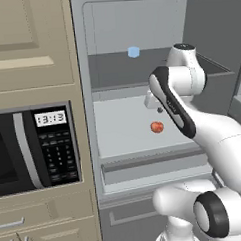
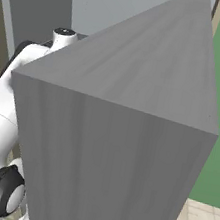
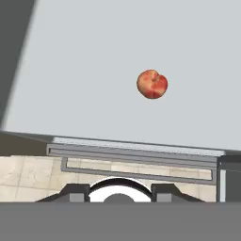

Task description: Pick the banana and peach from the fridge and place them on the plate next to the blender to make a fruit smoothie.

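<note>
- The fridge stands open to the right of the built-in microwave, which sits in the cabinet column.
- The peach lies on the fridge's middle shelf, apart from the walls.
- A cup-like object stands on the shelf above, toward the back.
- A drawer sits below the peach's shelf.
- The arm reaches into the fridge from the lower right, above the peach's shelf.
- In the hand view, the peach lies alone on the shelf, behind its front edge.
- In the right base view, the fridge door stands before the camera, to the right of the arm.
</note>
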Robot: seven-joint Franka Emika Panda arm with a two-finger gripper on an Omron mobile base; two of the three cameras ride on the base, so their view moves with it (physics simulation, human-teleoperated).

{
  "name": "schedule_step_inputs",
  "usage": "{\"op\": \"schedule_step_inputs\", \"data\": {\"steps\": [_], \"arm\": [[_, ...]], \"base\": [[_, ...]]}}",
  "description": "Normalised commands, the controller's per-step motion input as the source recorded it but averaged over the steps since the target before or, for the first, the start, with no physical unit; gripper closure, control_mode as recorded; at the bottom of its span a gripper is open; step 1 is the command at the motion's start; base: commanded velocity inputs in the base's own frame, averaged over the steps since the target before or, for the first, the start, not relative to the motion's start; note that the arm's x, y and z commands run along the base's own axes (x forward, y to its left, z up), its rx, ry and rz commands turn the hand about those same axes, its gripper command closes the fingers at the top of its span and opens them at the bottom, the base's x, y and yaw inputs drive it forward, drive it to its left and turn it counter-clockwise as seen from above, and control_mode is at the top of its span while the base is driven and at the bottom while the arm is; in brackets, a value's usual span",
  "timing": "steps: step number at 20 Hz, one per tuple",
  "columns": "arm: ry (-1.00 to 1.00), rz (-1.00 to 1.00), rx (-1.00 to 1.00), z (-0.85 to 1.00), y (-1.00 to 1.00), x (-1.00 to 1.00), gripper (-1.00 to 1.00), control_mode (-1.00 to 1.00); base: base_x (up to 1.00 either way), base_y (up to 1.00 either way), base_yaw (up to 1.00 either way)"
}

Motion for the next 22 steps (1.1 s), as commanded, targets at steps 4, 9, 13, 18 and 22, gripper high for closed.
{"op": "schedule_step_inputs", "data": {"steps": [4,9,13,18,22], "arm": [[-0.12,0.0,0.0,-0.33,0.03,-0.24,-1.0,-1.0],[-0.23,0.0,-0.09,-0.91,-0.09,-0.35,-1.0,-1.0],[0.04,-0.01,-0.01,-0.5,-0.06,0.85,-1.0,-1.0],[0.06,-0.01,0.02,-0.09,-0.19,0.83,-1.0,-1.0],[0.03,0.0,0.0,-0.04,-0.14,0.22,-1.0,-1.0]], "base": [[0.0,0.0,0.0],[0.0,0.0,0.0],[0.0,0.0,0.0],[0.0,0.0,0.0],[0.0,0.0,0.0]]}}
